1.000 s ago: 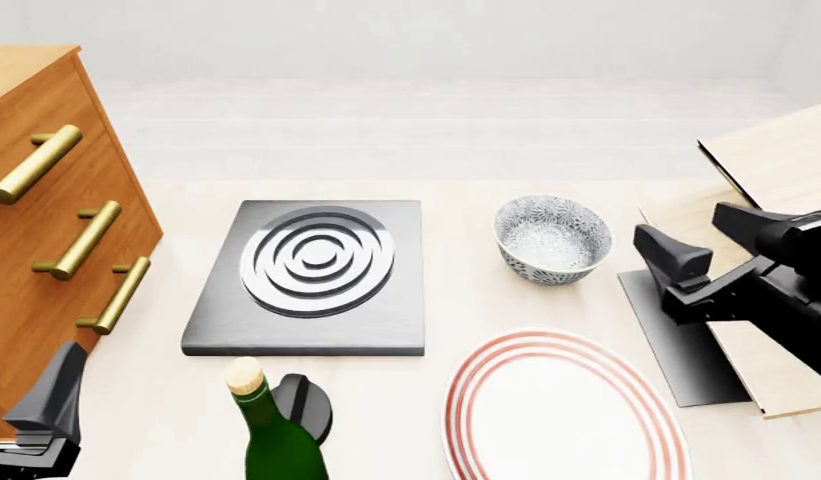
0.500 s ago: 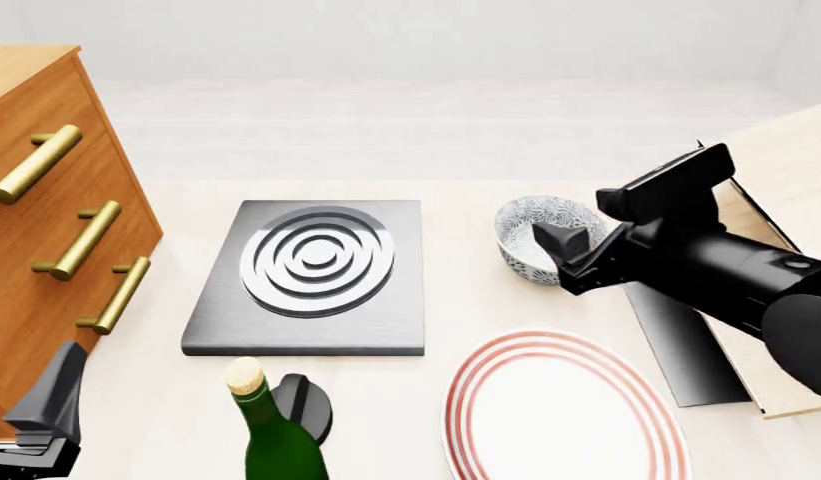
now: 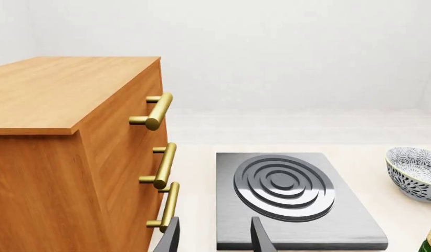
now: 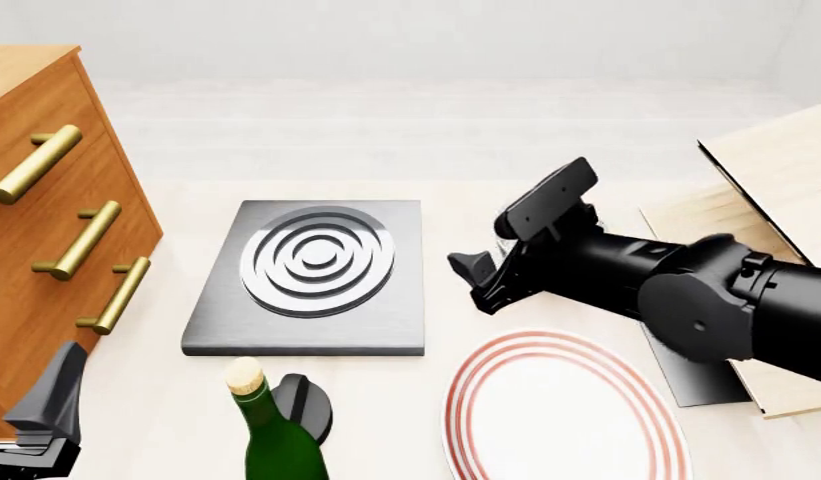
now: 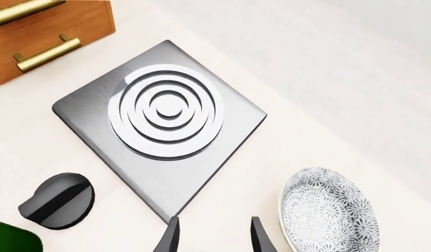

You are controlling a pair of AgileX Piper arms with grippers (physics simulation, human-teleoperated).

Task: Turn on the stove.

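The stove (image 4: 383, 315) is a flat dark-grey slab with a silver ring burner, lying left of centre on the table. Its black round knob (image 4: 307, 402) sits in front of it, partly behind a green bottle (image 4: 270, 440). My right gripper (image 4: 501, 243) is open and empty, hovering just right of the stove, above the table. The right wrist view shows the stove (image 5: 229, 142), the knob (image 5: 58, 202) and that gripper (image 5: 211, 239) from above. My left gripper (image 4: 43, 415) is open at the front left corner; its view shows the stove (image 3: 341, 228) ahead of the gripper (image 3: 213, 239).
A wooden dresser (image 4: 37, 130) with brass handles stands at the left. A red-ringed white plate (image 4: 564, 410) lies front right. A patterned bowl (image 5: 330, 210) is right of the stove, hidden by my right arm in the front view. A wooden board (image 4: 784, 160) lies at the far right.
My right arm has swung left from the right edge, passed over the bowl, and now hovers beside the stove's right edge. The left arm has not moved.
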